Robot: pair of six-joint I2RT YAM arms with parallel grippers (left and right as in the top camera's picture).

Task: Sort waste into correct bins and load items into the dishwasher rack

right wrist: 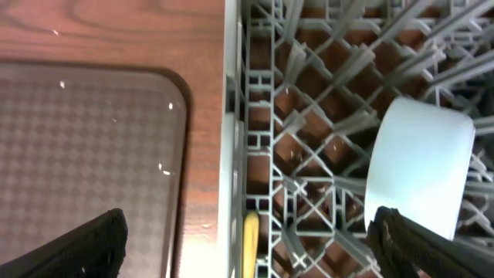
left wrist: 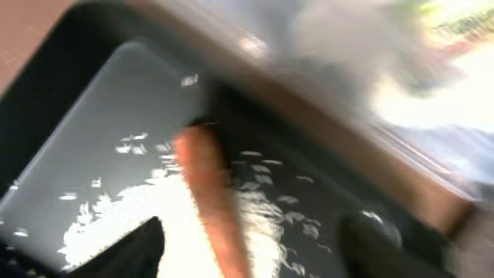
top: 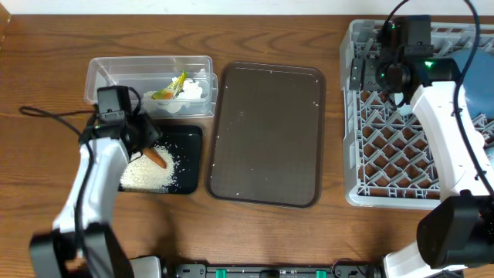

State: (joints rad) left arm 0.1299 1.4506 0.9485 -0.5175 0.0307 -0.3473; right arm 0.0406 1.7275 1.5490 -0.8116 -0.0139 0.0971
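The thin orange carrot-like stick (top: 157, 158) lies on a heap of white rice (top: 145, 174) in the black tray (top: 189, 147). My left gripper (top: 145, 139) hovers just over it, open; in the left wrist view the stick (left wrist: 208, 201) lies between the spread fingers (left wrist: 258, 251). The clear tub (top: 104, 71) holds white tissue (top: 193, 89) and the yellow wrapper (top: 176, 83). My right gripper (top: 363, 73) is open over the back left corner of the grey dishwasher rack (top: 351, 193). Its view shows a yellow spoon (right wrist: 251, 243) and a pale cup (right wrist: 417, 174) in the rack (right wrist: 231, 154).
A large dark brown serving tray (top: 266, 131) lies between the bins and the rack, and shows in the right wrist view (right wrist: 85, 154). A dark blue plate (top: 472, 58) stands at the rack's back right. A cable runs over the table at the far left.
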